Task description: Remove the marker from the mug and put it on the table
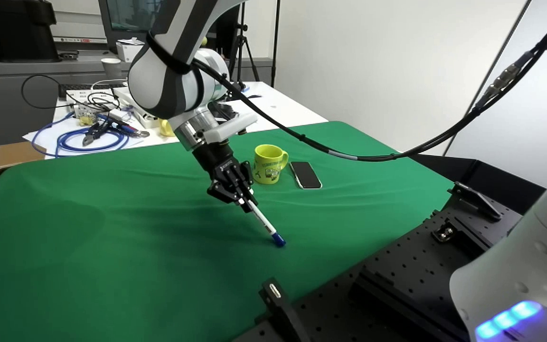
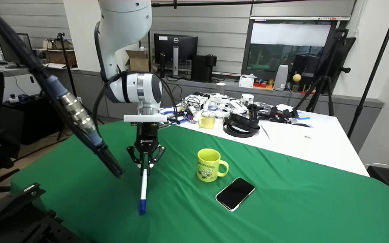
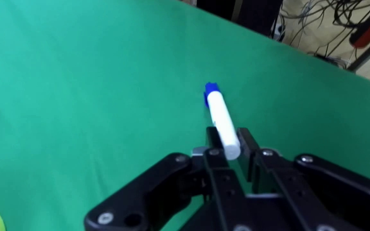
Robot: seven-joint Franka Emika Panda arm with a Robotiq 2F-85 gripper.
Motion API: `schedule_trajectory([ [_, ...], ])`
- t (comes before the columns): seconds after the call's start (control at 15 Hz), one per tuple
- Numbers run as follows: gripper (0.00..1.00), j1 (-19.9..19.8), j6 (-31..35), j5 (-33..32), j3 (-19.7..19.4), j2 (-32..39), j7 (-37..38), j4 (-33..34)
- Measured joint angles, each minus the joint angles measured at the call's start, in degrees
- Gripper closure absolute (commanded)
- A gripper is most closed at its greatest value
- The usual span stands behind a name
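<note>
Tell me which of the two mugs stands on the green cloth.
The yellow-green cylindrical mug with dark print, beside the flat black-screened phone; the yellow mug stands on the white table.

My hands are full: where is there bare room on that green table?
In both exterior views, the green cloth-covered table is bare right of the flat black-screened phone and left of the black pincer gripping a blue-capped white marker. Tight: between the phone and yellow-green mug. Crowded: the white table behind, around a looped black band.

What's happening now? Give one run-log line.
hand: closed on blue-capped marker; marker: out of yellow-green mug, cap downward, table contact unclear; mug: upright beside smartphone; release: pending
</note>
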Motion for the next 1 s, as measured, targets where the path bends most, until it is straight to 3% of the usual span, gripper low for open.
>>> schedule_trajectory([
  [0.4,0.95,0.08,21.3,-0.09,-0.3,-2.71,2.13,-7.7],
  [0.47,0.57,0.22,24.73,-0.18,-0.55,-3.43,2.66,-9.64],
  [0.53,0.56,0.43,28.03,-0.22,-0.91,-4.3,2.99,-11.72],
  [0.73,0.37,1.43,33.71,-0.26,-2.04,-7.34,3.73,-16.6],
  [1.0,0.09,2.26,32.89,-0.36,-3.23,-15.42,3.86,-20.51],
])
